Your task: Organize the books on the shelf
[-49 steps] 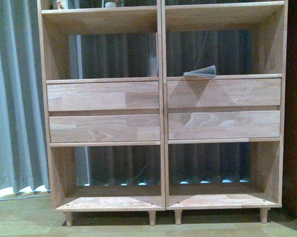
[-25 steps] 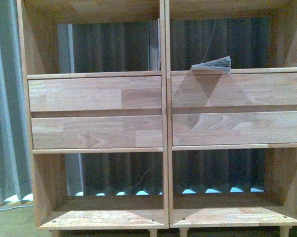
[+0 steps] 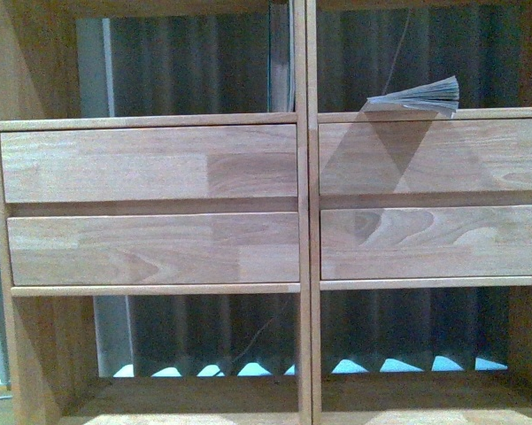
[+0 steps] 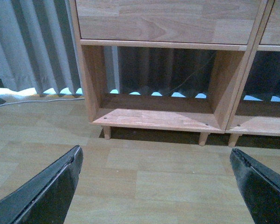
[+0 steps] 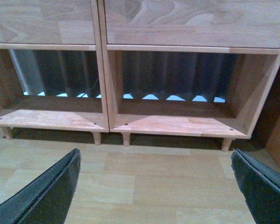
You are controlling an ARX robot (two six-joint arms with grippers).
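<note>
I have moved closer to the shelf. It fills my front view now, and the book on it looks bigger and sits further right.

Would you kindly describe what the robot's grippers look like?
Both the left gripper and right gripper have two black, matte fingers that taper to blunt tips with pale worn edges. No cables or markings show; the arms are out of view.
</note>
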